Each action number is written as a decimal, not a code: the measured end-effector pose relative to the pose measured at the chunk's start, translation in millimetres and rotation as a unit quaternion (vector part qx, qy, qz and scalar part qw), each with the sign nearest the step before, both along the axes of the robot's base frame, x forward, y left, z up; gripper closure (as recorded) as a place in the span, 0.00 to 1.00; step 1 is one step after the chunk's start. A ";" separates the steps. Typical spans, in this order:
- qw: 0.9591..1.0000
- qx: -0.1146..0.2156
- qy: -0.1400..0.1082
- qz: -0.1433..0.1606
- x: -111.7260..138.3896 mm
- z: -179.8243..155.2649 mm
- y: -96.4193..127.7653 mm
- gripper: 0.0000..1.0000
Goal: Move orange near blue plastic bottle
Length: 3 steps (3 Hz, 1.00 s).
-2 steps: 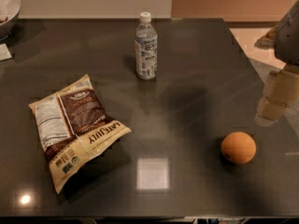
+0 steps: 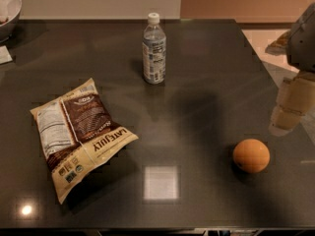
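Note:
The orange (image 2: 251,155) lies on the dark table (image 2: 206,58) at the front right. The blue plastic bottle (image 2: 154,49) stands upright with its white cap on, at the back middle, far from the orange. My gripper (image 2: 290,107) hangs at the right edge of the view, above the table, to the right of and a little behind the orange. It does not touch the orange. The arm above it runs out of the view.
A brown-and-cream snack bag (image 2: 78,134) lies flat at the front left. A bowl (image 2: 7,11) sits at the back left corner with a white card (image 2: 5,55) beside it. The table's right edge is close to my gripper.

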<state>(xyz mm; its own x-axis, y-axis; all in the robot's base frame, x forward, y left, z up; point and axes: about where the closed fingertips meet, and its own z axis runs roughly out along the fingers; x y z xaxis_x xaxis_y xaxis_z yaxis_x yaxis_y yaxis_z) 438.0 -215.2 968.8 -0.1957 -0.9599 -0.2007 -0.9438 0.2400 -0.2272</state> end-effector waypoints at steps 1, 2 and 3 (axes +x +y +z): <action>0.999 -0.001 0.019 0.032 -6.1 -21.9 4.5 0.00; 0.997 0.002 0.033 0.066 -14.1 -46.9 10.6 0.00; 0.994 0.004 0.041 0.098 -20.0 -71.9 14.6 0.00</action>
<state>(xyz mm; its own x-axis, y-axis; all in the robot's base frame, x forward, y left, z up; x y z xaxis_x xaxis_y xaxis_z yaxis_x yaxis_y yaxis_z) 418.0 -200.7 896.9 -0.0215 -0.9798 -0.1989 -0.9880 0.0513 -0.1460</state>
